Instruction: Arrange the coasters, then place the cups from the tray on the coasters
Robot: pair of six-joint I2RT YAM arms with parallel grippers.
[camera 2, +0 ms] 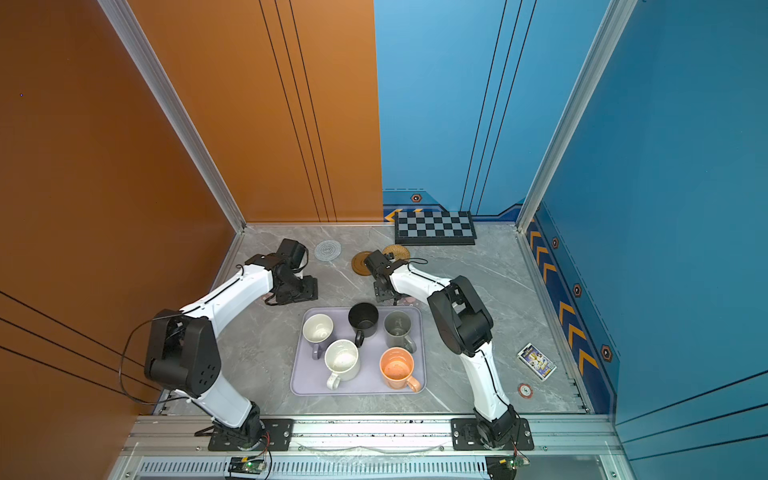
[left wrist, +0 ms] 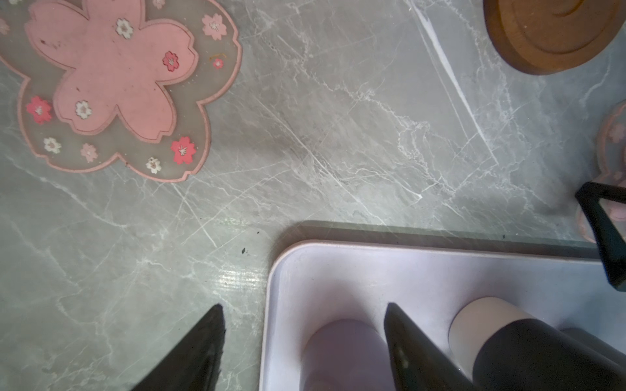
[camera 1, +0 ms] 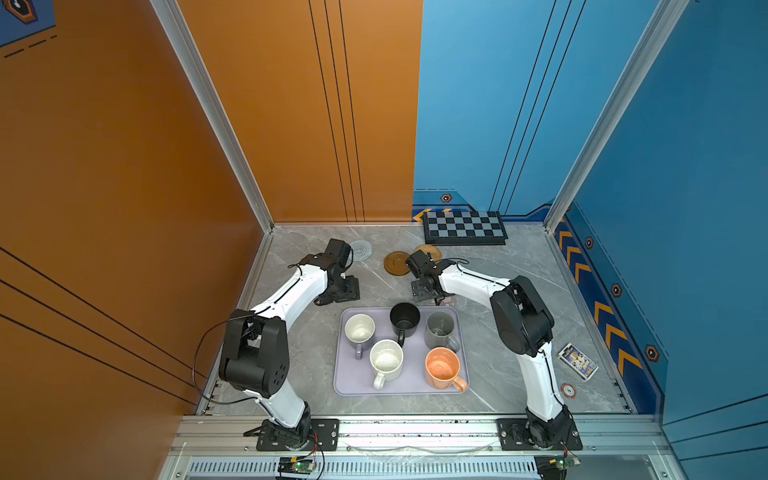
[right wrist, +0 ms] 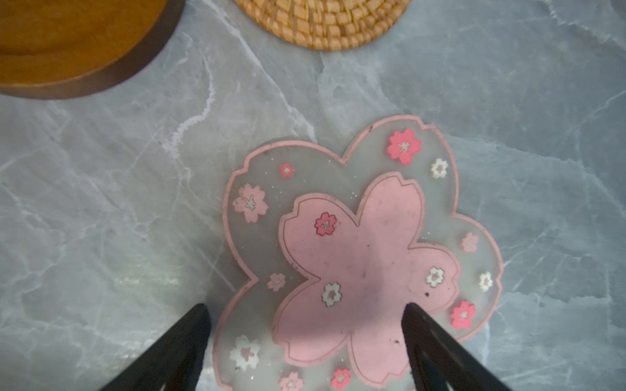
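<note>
My right gripper (right wrist: 305,306) hangs empty, jaws apart, over the flat pink flower-shaped coaster (right wrist: 359,257) beside the pale lavender tray (camera 1: 353,384), so I'd pinch one thin petal edge.

A robotics lab cell: aluminium frame (camera 1: 214,112), orange and blue wall panels (camera 1: 478,104), bolted-down arms (camera 1: 291,291).
</note>
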